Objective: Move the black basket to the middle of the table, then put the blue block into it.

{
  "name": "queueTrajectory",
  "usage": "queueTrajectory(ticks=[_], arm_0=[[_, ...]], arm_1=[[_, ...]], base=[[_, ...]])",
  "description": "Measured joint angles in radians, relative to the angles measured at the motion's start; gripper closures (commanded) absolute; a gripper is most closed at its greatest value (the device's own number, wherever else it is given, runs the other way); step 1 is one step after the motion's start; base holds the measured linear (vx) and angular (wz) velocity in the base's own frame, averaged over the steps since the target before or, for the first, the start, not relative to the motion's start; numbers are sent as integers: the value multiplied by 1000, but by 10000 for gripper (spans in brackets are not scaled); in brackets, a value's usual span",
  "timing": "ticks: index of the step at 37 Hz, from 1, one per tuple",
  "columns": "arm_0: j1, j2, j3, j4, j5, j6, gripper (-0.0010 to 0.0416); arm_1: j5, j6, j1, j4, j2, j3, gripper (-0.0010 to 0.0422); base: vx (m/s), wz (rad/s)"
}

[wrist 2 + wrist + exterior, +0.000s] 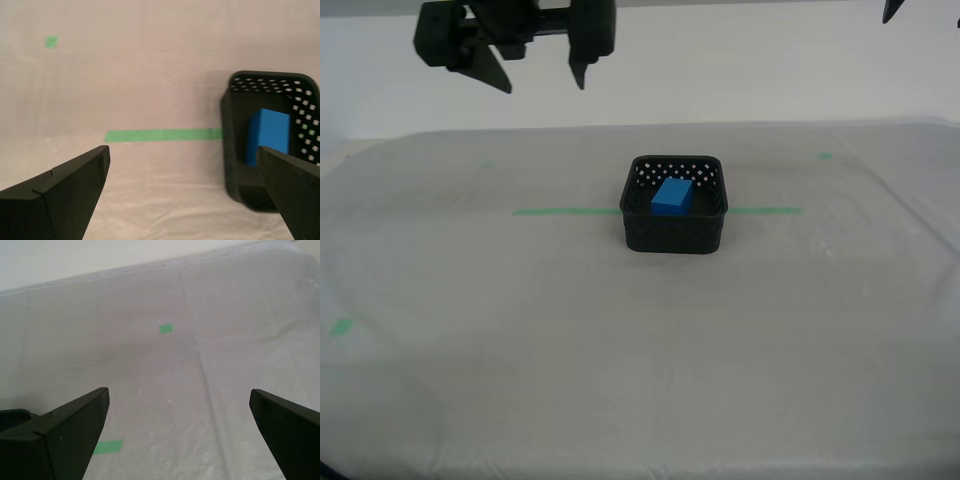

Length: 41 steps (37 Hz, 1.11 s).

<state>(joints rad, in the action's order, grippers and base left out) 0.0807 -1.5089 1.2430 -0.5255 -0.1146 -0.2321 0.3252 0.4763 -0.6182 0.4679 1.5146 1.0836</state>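
Blue block (672, 196) already inside black basket (675, 235) mid-table (520, 350) on green tape line (162, 134); both grippers spread apart, empty, raised clear.

Exterior view frontal, wrist views angled down, sharing table (520, 330)

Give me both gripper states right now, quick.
My first gripper: open, holding nothing, above bare table.
My second gripper: open, holding nothing; the blue block lies in the black basket.
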Motion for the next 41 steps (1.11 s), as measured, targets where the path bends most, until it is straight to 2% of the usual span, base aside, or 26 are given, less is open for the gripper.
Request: queueTrajectory(ticks=[5,17,26,41], arm_0=[[0,0,0,0,0,0,12],[1,0,0,0,0,0,12],[1,0,0,0,0,0,12],[1,0,0,0,0,0,12]], arm_1=[[0,-15,44,-2,-75,-58,12],[-9,-118,164,2,-164,-76,11],[-105,-204,290,-7,-165,-77,11],[-198,-330,473,-81,-165,-77,11]], base=[[0,0],[0,0],[0,0],[0,0]])
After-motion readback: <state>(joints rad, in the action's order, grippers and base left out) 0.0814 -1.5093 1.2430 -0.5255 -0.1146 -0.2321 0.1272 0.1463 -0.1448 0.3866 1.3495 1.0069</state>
